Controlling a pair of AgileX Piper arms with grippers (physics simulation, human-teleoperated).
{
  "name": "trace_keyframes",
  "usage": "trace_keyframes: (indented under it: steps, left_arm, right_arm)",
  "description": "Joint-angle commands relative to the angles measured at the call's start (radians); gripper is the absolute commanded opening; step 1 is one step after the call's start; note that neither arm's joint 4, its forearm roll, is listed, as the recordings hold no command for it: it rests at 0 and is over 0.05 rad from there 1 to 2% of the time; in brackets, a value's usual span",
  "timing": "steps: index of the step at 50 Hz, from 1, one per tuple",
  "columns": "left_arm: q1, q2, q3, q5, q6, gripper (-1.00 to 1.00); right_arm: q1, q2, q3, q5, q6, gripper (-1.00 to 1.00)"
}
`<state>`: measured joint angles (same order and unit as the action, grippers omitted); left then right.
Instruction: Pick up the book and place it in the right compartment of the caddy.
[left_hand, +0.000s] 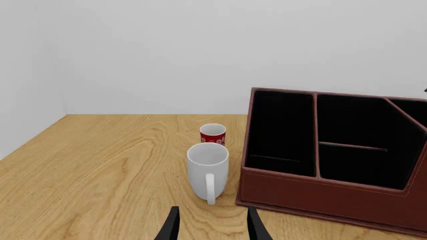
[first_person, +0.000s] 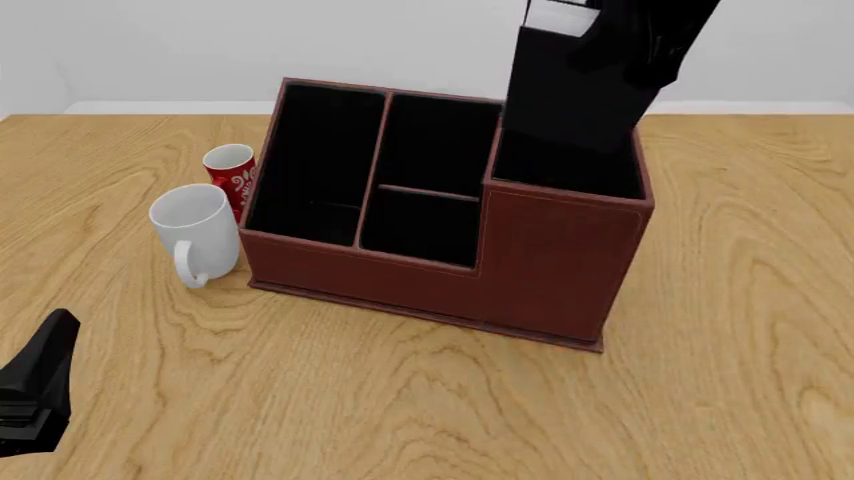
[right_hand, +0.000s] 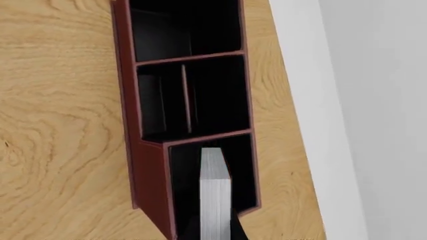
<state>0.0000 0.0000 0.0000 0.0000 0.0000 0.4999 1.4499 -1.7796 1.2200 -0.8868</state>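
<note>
Pincer fingers of the left arm (left_hand: 210, 226) show in the left wrist view as two dark tips held apart with nothing between them, low over the desk (left_hand: 100, 160). Ahead stand one white mug (left_hand: 207, 170), one small red can (left_hand: 213, 134) behind it, and one reddish-brown caddy (left_hand: 320, 197) beside the mug.

From the front view, the left pincer (first_person: 38, 390) sits at the near left edge, well apart from everything. The right pincer (first_person: 641, 40) hangs above the caddy's far right corner, a dark mass merging with the book (first_person: 574, 95). That one black book stands nearly upright, slightly tilted, its lower end entering the right compartment (first_person: 567, 170). The caddy has three sections: a long narrow one, a middle one split by a crossbar, and this squarish one.

Looking down from the right wrist view, the book's white page edges (right_hand: 215, 200) face up toward the camera above the right compartment. The right pincer's dark tips barely show at the frame edge beside the book, so it seems clamped on it, though the contact itself is hidden.

Risks, as I judge them: the tilted book could catch its lower corner on the compartment wall, or wedge askew. Letting go too early could make it drop hard or tip against the rim and nudge the caddy.
</note>
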Motion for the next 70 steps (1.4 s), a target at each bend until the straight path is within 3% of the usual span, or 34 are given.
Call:
trace_keyframes:
  steps: [1,70]
  left_arm:
    - [0.000,0.000,0.000,0.000,0.000,1.00]
    - [0.000,0.000,0.000,0.000,0.000,1.00]
  right_arm:
    - [-0.020,-0.008,0.006,0.000,0.045,-1.00]
    - [-0.065,0.020,0.082,-0.029,0.136,-1.00]
